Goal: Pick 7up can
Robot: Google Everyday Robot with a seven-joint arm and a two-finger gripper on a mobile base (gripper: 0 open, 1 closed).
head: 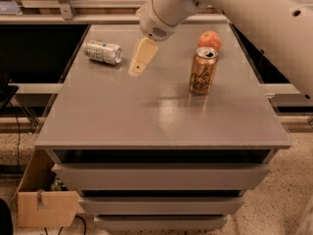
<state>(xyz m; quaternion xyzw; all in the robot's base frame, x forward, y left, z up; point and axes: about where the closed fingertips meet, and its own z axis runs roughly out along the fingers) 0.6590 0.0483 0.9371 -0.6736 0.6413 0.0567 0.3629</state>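
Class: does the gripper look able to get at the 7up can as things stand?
Probably yes. The gripper hangs close beside the 7up can, which lies on its side on the table. Only bare tabletop shows between them; the gold can and orange fruit sit on the gripper's far side.

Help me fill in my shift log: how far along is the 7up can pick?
Done: nothing secured; the 7up can lies on its side at the back left of the table. In hand: the gripper hangs just right of it, apart from it. Left: close the gap, grasp the can and lift.
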